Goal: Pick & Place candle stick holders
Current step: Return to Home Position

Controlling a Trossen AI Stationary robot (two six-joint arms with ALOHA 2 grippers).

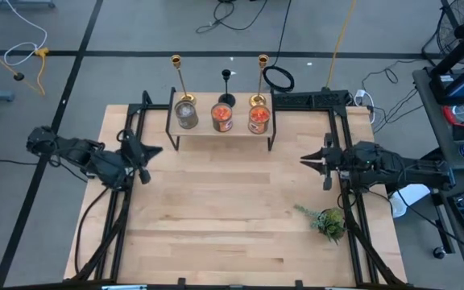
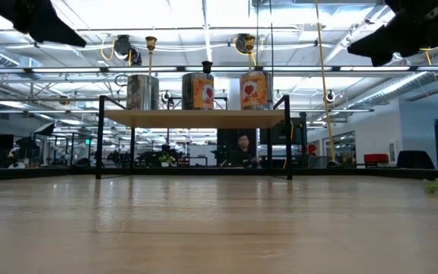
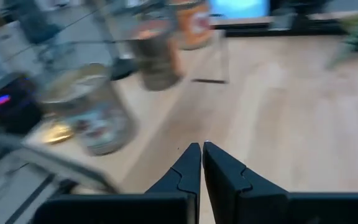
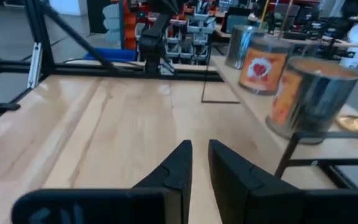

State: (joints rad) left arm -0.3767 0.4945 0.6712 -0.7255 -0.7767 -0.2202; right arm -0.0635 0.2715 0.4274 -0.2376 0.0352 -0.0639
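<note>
Two tall gold candle stick holders (image 1: 176, 74) (image 1: 263, 72) and a shorter black one (image 1: 227, 84) stand upright on their round bases at the back of a low wooden shelf (image 1: 220, 133) at the table's far middle. Their tops show in the low view (image 2: 150, 43) (image 2: 248, 42) (image 2: 207, 67). My left gripper (image 1: 156, 150) hovers near the shelf's left front corner, shut and empty. My right gripper (image 1: 304, 159) hovers to the right of the shelf and nearer, its fingers (image 4: 199, 146) almost together, holding nothing.
Three tins (image 1: 187, 117) (image 1: 221, 118) (image 1: 258, 119) stand on the shelf in front of the holders. A green plant sprig (image 1: 326, 219) lies at the table's near right. Bare wood (image 1: 224, 217) fills the middle and near part. A person (image 2: 243, 144) sits far behind the table.
</note>
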